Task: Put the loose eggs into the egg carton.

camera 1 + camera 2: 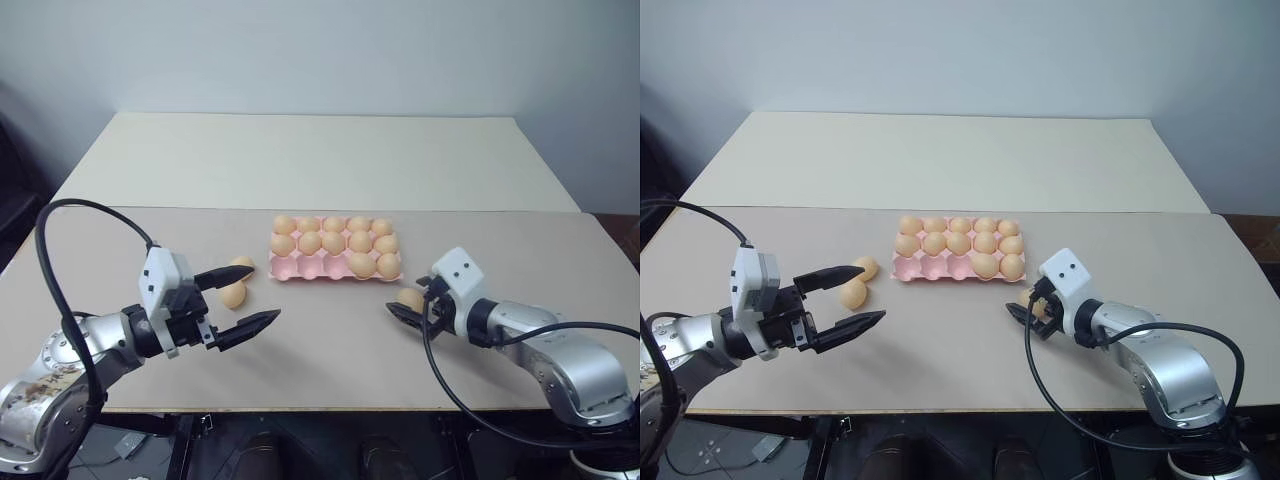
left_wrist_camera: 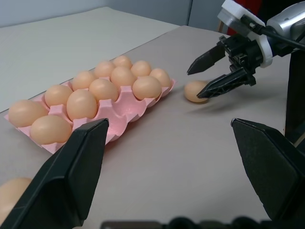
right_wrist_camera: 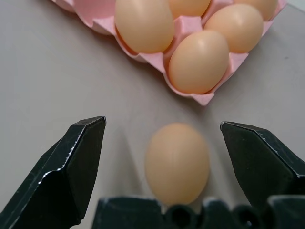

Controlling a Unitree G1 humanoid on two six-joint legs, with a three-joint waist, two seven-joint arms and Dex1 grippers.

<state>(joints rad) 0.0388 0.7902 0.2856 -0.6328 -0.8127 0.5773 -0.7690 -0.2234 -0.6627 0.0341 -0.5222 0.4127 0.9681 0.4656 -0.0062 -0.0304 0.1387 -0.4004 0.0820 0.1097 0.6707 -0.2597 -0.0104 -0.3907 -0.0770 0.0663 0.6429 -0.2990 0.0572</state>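
Our left gripper (image 1: 240, 297) held level with fingers spread wide, our right gripper (image 1: 1025, 303) angled downward and inward, its fingers also wide apart

No writing, label, brand mark, number or sign can be read anywhere in these views, neither on the egg carton (image 1: 335, 262), nor on the eggs, nor on the worktop (image 1: 320, 330).
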